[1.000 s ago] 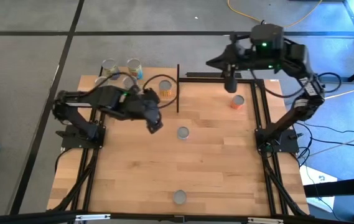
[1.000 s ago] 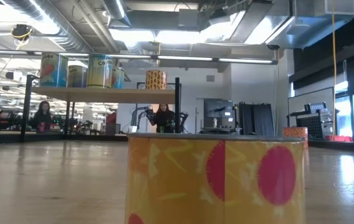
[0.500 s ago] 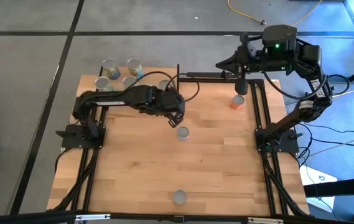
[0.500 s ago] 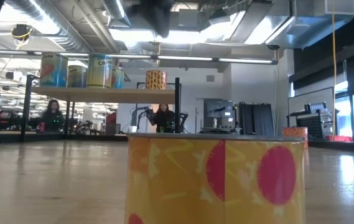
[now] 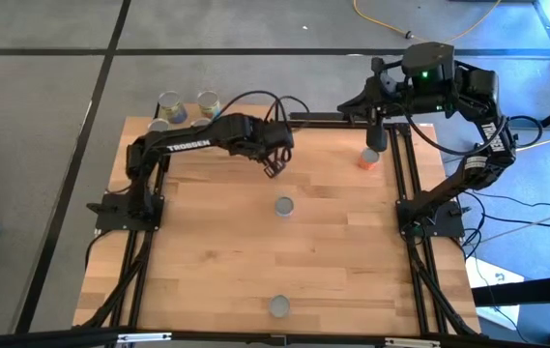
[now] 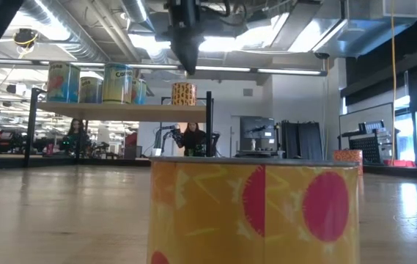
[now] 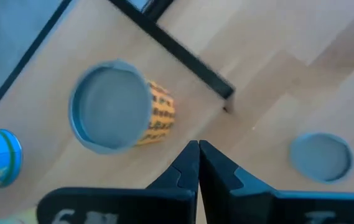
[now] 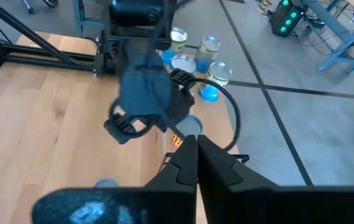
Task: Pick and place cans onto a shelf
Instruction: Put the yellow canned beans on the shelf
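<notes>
Cans on the raised light-wood shelf (image 6: 120, 111): five in the low view, namely four blue-and-yellow labelled tins (image 6: 116, 83) and one orange patterned tin (image 6: 183, 93) at its end.

Cans on the wooden tabletop (image 5: 332, 251): three in the high view, namely a silver-topped can mid-table (image 5: 283, 206), a silver-topped can near the front edge (image 5: 278, 306), and an orange can (image 5: 368, 159) by the right frame.

Left gripper (image 5: 273, 166): fingers pressed together, empty, above the shelf's end; its wrist view and the low view show the orange tin directly below.

Right gripper (image 5: 375, 140): closed, empty, above the orange can.
</notes>
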### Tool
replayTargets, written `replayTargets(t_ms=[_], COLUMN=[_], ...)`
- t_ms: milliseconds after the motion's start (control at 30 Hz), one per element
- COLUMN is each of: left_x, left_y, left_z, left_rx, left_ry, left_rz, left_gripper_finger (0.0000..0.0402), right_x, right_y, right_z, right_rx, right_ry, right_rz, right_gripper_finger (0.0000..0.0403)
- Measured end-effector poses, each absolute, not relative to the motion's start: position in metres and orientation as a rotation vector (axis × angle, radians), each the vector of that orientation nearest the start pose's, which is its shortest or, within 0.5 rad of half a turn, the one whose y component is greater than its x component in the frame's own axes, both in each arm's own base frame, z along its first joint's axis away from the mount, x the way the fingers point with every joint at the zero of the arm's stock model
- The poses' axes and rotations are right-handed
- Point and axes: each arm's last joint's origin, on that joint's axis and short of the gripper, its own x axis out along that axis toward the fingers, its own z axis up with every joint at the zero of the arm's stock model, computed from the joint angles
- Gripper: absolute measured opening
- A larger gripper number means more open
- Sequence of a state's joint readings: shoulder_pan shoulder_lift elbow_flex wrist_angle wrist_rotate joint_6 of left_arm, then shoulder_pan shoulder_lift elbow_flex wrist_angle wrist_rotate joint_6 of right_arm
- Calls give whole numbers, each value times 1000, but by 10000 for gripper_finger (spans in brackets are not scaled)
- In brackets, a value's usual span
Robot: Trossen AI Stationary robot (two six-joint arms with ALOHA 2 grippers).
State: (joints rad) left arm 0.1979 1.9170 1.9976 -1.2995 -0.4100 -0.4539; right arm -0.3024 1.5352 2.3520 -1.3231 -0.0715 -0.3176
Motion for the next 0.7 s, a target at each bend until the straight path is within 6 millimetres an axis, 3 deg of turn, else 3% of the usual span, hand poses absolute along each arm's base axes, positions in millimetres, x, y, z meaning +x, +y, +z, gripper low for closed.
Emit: replayTargets(t_ms=[400, 700], left_x=[364, 370], left_y=[120, 118], left_z=[342, 342], left_rx=[-269, -259], left_ry=[1097, 1088], left_rz=[809, 692], left_gripper_finger=[0, 0], right_x=[210, 210], right_y=[-63, -63], right_z=[540, 540], right_rx=[-222, -223], right_ry=[529, 530], right_rz=[-142, -142], right_gripper_finger=[13, 11])
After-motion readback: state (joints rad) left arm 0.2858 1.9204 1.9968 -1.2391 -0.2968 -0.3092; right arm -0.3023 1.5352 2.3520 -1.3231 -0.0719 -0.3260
